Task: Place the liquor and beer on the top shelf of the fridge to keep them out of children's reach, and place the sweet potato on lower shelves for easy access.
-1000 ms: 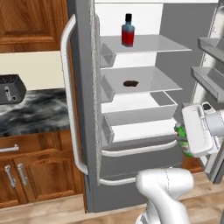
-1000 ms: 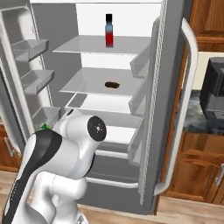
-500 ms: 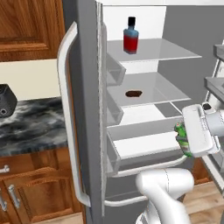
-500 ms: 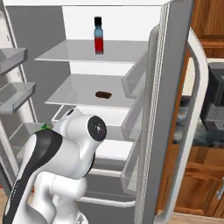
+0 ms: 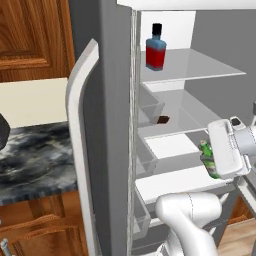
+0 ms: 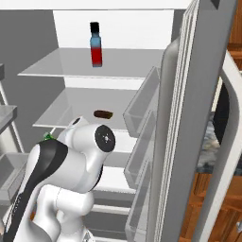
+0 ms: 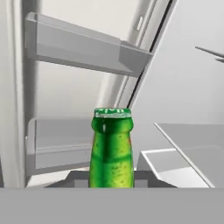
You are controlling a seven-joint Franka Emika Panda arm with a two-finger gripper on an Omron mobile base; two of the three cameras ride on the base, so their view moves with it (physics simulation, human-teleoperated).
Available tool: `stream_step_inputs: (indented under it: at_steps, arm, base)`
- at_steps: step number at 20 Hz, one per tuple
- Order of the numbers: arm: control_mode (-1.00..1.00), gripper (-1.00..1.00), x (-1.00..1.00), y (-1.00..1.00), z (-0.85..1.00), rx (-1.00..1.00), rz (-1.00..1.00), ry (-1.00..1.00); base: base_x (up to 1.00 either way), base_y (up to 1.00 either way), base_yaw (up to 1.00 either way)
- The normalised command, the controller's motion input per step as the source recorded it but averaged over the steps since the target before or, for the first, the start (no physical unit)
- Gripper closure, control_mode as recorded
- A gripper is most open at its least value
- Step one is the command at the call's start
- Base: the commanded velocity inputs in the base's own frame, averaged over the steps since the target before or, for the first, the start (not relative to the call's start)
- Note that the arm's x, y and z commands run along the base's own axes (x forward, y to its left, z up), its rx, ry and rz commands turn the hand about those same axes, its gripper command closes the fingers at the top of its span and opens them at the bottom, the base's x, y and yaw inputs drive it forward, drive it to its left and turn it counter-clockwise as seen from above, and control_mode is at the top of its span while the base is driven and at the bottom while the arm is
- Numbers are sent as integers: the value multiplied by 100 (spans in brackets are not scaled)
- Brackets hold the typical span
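The arm rises from the base, bends at a white elbow and reaches toward the open fridge (image 5: 107, 125), its hand level with the lower white shelves. The gripper (image 5: 212, 162) is clamped on the beer (image 7: 111, 146), whose green neck stands upright in the hand view. The liquor (image 5: 156, 47) stands on the top shelf (image 5: 200, 65). The sweet potato (image 6: 103, 114) lies on the shelf below, well apart from the hand.

beer (image 7: 111, 148): lower body cut off at 6 o'clock
gripper (image 5: 216, 161): fingers partly in view on either side of the beer
fridge (image 5: 107, 125): top cropped at 12 o'clock
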Motion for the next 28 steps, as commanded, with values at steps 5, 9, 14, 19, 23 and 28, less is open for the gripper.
stream_step_inputs:
  at_steps: [5, 9, 14, 19, 23, 28]
  arm:
    - [-100, 100, 9, 3, 0, 0, -2, 0]
    - [-100, 100, 28, 7, 4, 0, -7, -6]
    - [-100, 100, 7, 1, 26, 0, -5, -10]
    - [-100, 100, 10, 3, 56, 1, -10, -9]
    - [-100, 100, 14, 0, 47, 2, -14, -6]
    - [-100, 100, 20, 0, 32, 6, -25, -2]
  base:
    - [41, 15, -8]
    - [0, 0, 0]
    - [0, 0, 0]
    - [0, 0, 0]
    - [0, 0, 0]
    - [0, 0, 0]
